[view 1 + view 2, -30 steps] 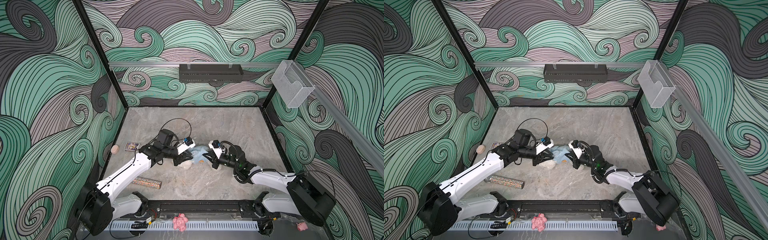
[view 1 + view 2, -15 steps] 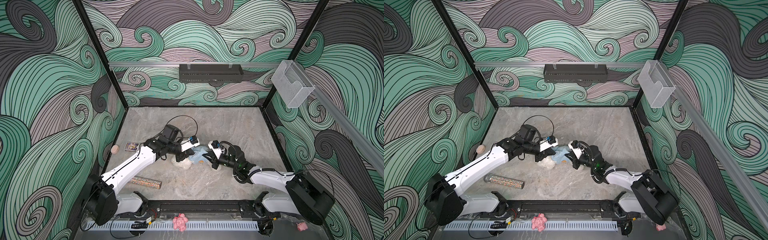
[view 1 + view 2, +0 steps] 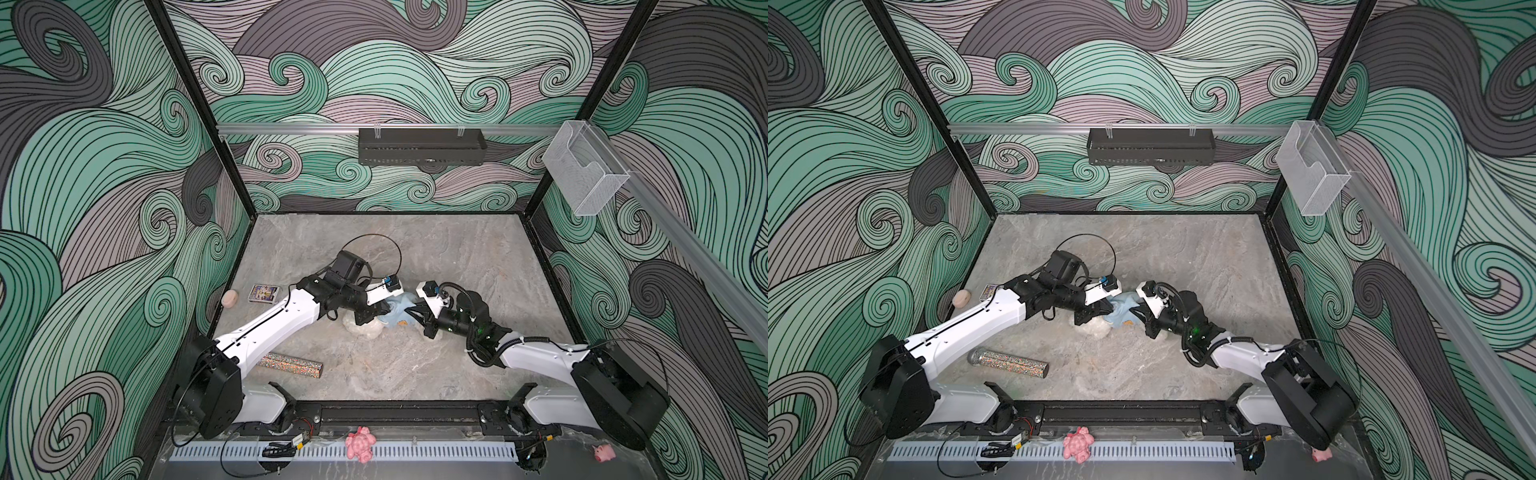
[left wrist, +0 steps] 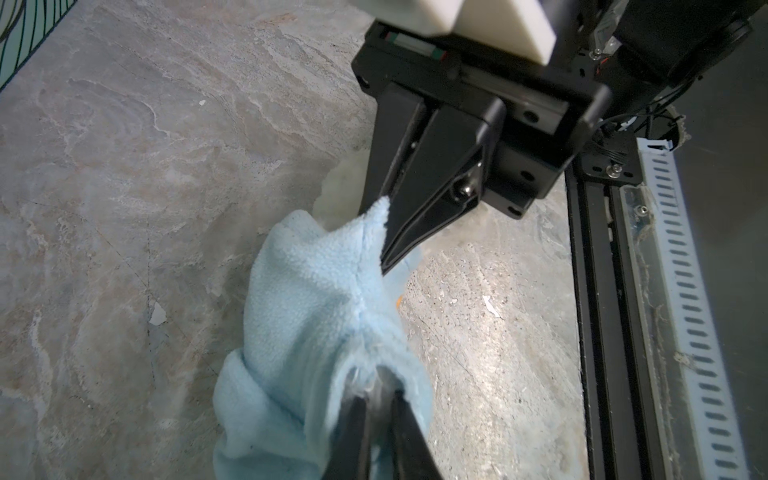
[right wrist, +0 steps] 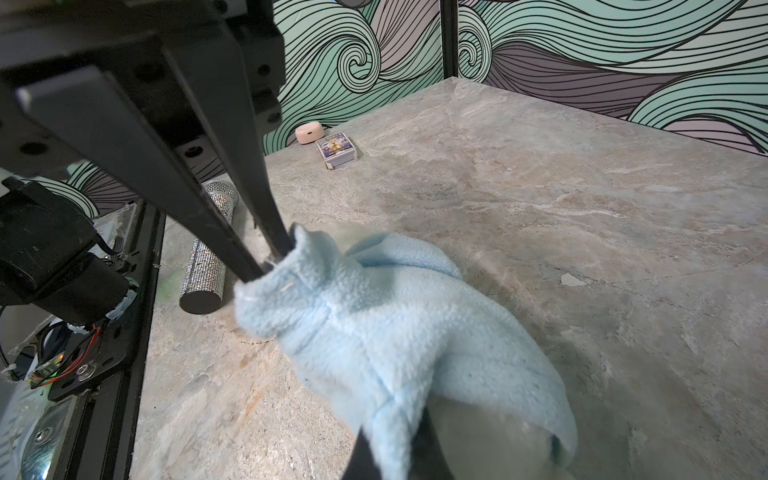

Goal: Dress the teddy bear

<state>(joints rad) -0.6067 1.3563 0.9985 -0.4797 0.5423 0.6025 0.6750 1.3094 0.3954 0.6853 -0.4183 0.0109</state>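
Observation:
The teddy bear [image 3: 365, 329] lies mid-table, white and fluffy, mostly covered by a light blue fleece garment [image 3: 397, 311]. In both top views the two grippers meet over it. My left gripper [image 4: 380, 388] is slightly open, its parted fingers reaching into an opening of the garment [image 4: 316, 299]. My right gripper [image 5: 395, 449] is shut on a fold of the garment [image 5: 395, 332], and its fingers [image 4: 419, 208] clamp a corner. White bear fur [image 4: 340, 195] shows behind that corner, and more of the bear [image 5: 478, 436] shows under the hem. The bear's face is hidden.
A glittery cylinder [image 3: 291, 365] lies at front left. A small card box [image 3: 264, 293] and a pink round case [image 3: 229, 298] sit by the left wall. A pink lumpy toy [image 3: 360, 444] and a tiny pink pig [image 3: 603, 452] rest beyond the front rail [image 3: 399, 411].
My left gripper has shifted slightly right, from over the bear to the garment's edge, and its elbow has swung back. The right arm has stayed still, holding the garment.

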